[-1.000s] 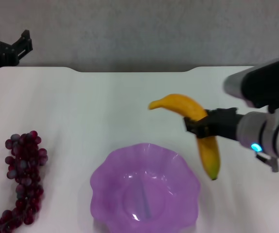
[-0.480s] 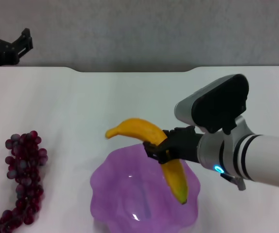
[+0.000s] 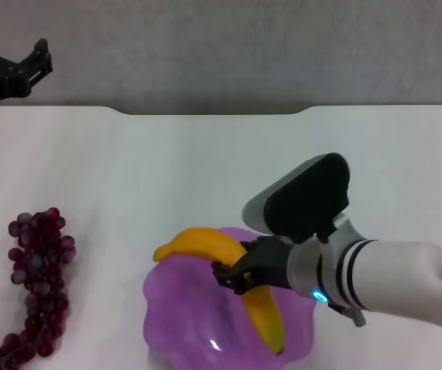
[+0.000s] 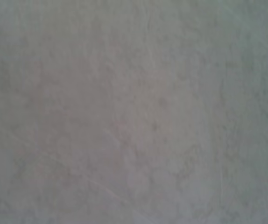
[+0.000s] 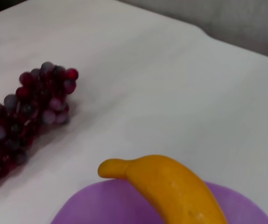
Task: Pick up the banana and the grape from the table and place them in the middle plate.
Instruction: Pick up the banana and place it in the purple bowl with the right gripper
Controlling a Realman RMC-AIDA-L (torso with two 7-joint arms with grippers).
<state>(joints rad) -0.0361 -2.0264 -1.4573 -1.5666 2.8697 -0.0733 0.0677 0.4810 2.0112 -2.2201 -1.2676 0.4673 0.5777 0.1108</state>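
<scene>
My right gripper (image 3: 235,276) is shut on the banana (image 3: 205,243) and holds it over the purple middle plate (image 3: 179,308), which stands at the near middle of the white table (image 3: 167,169). The banana's greenish tip hangs low over the plate's right side. The banana (image 5: 171,186) and the plate's rim (image 5: 92,205) also show in the right wrist view. The grape bunch (image 3: 38,266) lies on the table left of the plate; it also shows in the right wrist view (image 5: 26,112). My left gripper (image 3: 21,71) is parked at the far left, above the table's back edge.
A grey wall (image 3: 229,46) runs behind the table's back edge. The left wrist view shows only a plain grey surface (image 4: 134,112).
My right gripper has carried the banana leftward and toward me, from beside the plate's right rim to over the plate. The grapes and left arm have not moved.
</scene>
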